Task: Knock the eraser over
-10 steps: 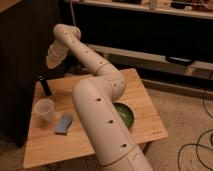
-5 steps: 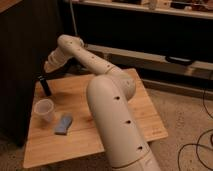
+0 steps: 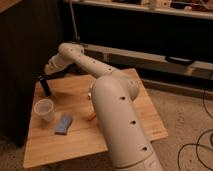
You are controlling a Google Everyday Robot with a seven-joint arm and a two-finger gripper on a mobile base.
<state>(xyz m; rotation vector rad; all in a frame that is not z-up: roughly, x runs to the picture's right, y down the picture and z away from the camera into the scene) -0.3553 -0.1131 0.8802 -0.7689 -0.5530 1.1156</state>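
The step in hand is the approach to contact. The eraser (image 3: 45,85) stands on end at the left rear corner of the desk (image 3: 115,137), behind the clear cup (image 3: 44,110) and the blue pad (image 3: 63,124); it is not yet lying flat. The end effector (image 3: 46,74) hangs just above and beside the top of the eraser, fingers pressed together and holding nothing. The next move likely calls for lowering beside the eraser and opening the fingers, clear of the cup.

Fat white tubular arm (image 3: 120,117), dotted with dark holes, tapers to claw (image 3: 48,71) near eraser (image 3: 44,85).
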